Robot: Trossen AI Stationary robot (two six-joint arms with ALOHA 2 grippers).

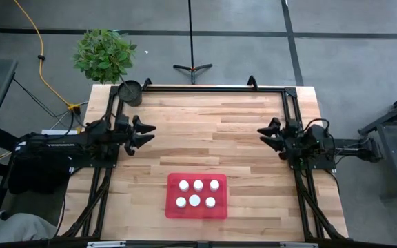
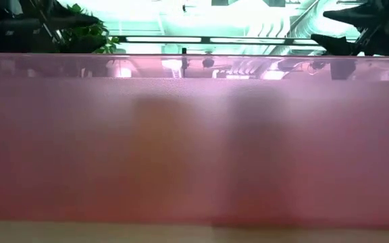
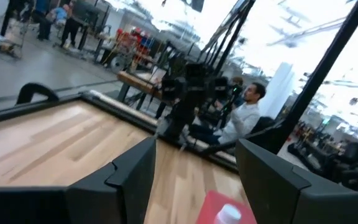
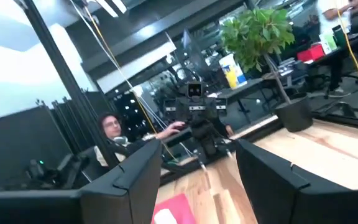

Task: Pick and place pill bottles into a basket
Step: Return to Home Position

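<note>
The basket is a flat red tray (image 1: 196, 209) that lies near the table's front edge, at its middle. Several pill bottles (image 1: 197, 193) with round white caps stand upright inside it. My left gripper (image 1: 151, 133) hovers open at the table's left side, pointing toward the middle, with nothing between its fingers. My right gripper (image 1: 260, 136) hovers open at the right side, facing it, also with nothing in it. Each wrist view shows a corner of the tray (image 3: 213, 205) (image 4: 178, 205) with one white cap (image 3: 229, 214) (image 4: 164, 216) below the fingers. In the low view the tray's pink wall (image 2: 194, 148) fills the picture.
A dark round pot (image 1: 130, 91) stands at the table's far left corner, with a green plant (image 1: 103, 55) growing in it. A black frame (image 1: 212, 88) runs along the far and side edges. People sit beyond the table (image 3: 244, 115) (image 4: 112, 132). Bare wood lies between the grippers.
</note>
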